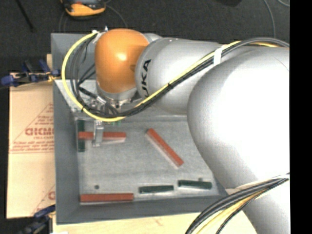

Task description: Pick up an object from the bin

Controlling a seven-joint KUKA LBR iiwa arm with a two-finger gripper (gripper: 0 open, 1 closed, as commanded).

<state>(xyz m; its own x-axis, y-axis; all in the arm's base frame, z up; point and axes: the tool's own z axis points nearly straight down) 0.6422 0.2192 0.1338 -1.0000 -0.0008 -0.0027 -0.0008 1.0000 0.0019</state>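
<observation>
1. Camera view: the gripper (90, 134) has its jaws parted, low over the left end of a short red bar (113, 136) in the upper-left part of the bin (66, 179).
2. Judged step: set for the grasp, bar not yet clamped.
3. Next: close squarely across the bar, then lift straight.
4. Well apart: a slanted red bar (165, 147), plus 1 red stick (106, 197) and 2 green sticks (156, 189) along the near wall.

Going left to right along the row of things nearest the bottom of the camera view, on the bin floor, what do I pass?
Long red bar → dark green bar → second dark green bar, each lying flat and apart from the next.
</observation>
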